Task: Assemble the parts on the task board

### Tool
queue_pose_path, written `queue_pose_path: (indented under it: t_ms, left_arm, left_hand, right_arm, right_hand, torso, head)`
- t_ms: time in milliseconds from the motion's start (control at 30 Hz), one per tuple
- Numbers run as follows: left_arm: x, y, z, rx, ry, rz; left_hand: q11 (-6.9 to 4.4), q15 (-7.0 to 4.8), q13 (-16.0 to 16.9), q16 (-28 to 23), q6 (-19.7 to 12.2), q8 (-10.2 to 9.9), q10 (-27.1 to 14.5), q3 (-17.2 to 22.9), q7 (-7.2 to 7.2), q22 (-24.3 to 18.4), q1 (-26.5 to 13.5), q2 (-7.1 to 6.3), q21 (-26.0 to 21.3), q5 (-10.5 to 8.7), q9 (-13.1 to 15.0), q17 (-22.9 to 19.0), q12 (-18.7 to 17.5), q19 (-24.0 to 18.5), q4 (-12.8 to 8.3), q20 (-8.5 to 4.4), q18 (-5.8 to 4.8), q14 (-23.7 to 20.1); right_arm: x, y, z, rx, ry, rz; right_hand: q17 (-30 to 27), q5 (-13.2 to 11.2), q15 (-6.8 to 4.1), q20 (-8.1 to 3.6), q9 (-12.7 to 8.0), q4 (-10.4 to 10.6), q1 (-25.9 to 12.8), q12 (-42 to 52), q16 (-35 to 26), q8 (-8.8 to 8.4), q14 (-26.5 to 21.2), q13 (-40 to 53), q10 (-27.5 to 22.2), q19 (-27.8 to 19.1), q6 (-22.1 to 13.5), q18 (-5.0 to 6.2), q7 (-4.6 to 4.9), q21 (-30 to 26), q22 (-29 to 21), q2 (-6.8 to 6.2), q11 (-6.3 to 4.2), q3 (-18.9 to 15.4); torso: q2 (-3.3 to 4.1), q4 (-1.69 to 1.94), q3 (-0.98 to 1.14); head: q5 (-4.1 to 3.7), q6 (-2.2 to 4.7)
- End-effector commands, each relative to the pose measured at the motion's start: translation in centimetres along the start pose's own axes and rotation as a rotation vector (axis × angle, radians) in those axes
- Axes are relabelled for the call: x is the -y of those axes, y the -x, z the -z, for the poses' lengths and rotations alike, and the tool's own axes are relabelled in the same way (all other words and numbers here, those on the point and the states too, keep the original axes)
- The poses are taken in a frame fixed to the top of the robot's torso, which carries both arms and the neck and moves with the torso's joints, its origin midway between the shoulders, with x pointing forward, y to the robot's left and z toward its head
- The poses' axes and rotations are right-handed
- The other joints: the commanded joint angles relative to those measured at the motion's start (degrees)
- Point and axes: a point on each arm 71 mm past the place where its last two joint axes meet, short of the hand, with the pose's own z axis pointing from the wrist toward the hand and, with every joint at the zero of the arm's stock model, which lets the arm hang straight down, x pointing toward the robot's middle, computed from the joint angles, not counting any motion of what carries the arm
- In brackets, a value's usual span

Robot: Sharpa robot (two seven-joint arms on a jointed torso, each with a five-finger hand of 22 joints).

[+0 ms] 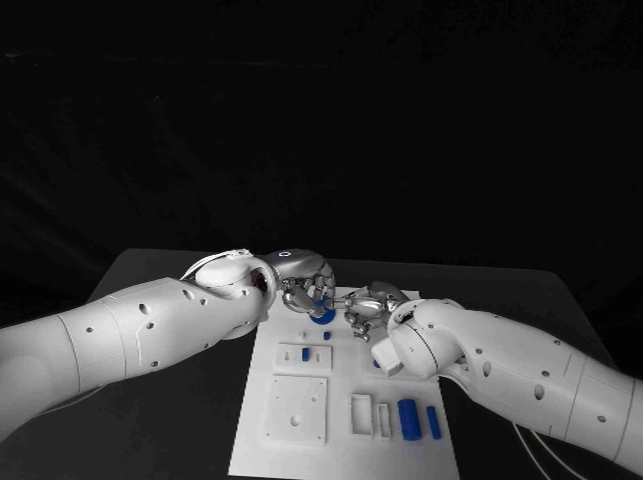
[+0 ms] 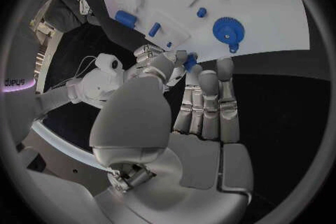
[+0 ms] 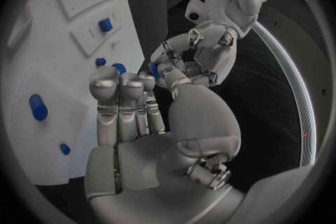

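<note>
While hovering at the far end of the task board (image 1: 343, 430), pinch lightly. Both hands, left hand (image 1: 301, 283) and right hand (image 1: 367, 306), fingers curled around a small blue part (image 2: 190, 60); looks light, stiff, slippery, so grip its sides.

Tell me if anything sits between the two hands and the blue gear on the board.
Nothing visible does. The left hand and right hand meet at the task board's far end, beside the blue gear, pinching a small blue part.
</note>
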Motion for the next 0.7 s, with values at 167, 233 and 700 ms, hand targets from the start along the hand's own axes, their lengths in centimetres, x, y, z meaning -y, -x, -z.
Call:
queue_pose_path:
  t_ms: [167,233,700]
  left_arm:
    - [0.36,0.01,-0.16,-0.007,-0.015,0.006]
    - [0.4,0.0,-0.17,-0.008,-0.016,0.007]
    - [0.66,-0.05,-0.24,-0.011,-0.022,0.011]
  left_hand:
    - [-0.04,0.01,-0.12,-0.31,0.4,0.32,0.37,0.34,0.08,1.17,0.07,0.56,0.43,0.34,0.11,0.09,-0.38,-0.09,-0.12,0.05,0.16,0.54]
    - [-0.04,0.01,-0.12,-0.31,0.4,0.32,0.37,0.34,0.08,1.17,0.07,0.56,0.43,0.34,0.11,0.09,-0.38,-0.09,-0.12,0.05,0.16,0.54]
    - [-0.04,0.01,-0.1,-0.35,0.41,0.31,0.37,0.38,0.08,1.16,0.06,0.59,0.5,0.37,0.16,0.13,-0.41,-0.1,-0.13,0.05,0.18,0.56]
  right_arm:
    - [-0.06,-0.24,-0.07,-0.01,0.008,-0.002]
    - [-0.08,-0.27,-0.08,-0.01,0.009,-0.002]
    - [-0.14,-0.41,-0.16,-0.003,0.018,-0.005]
  right_hand:
    - [0.08,-1.49,-0.34,-0.16,0.08,-2.05,0.96,0.02,-0.13,0.0,-0.33,0.17,-0.57,1.77,0.17,0.05,0.04,-0.05,5.92,1.01,-0.07,3.13]
    - [0.06,-1.66,-0.35,-0.17,0.08,-2.48,0.74,0.06,-0.17,0.02,-0.36,0.22,-0.57,1.76,0.26,0.04,0.06,0.01,5.93,1.0,-0.11,4.03]
    - [0.32,-6.53,-0.68,-0.43,0.45,-6.94,2.14,0.23,0.1,0.2,-0.34,0.43,-0.4,1.57,3.95,-0.09,-0.66,0.78,6.07,2.49,-0.64,12.64]
  torso:
    - [0.0,0.0,-0.01]
    - [0.0,0.0,-0.01]
    - [0.0,-0.03,0.02]
  head:
    - [0.09,0.0]
    - [0.08,-0.02]
    - [0.01,-0.1]
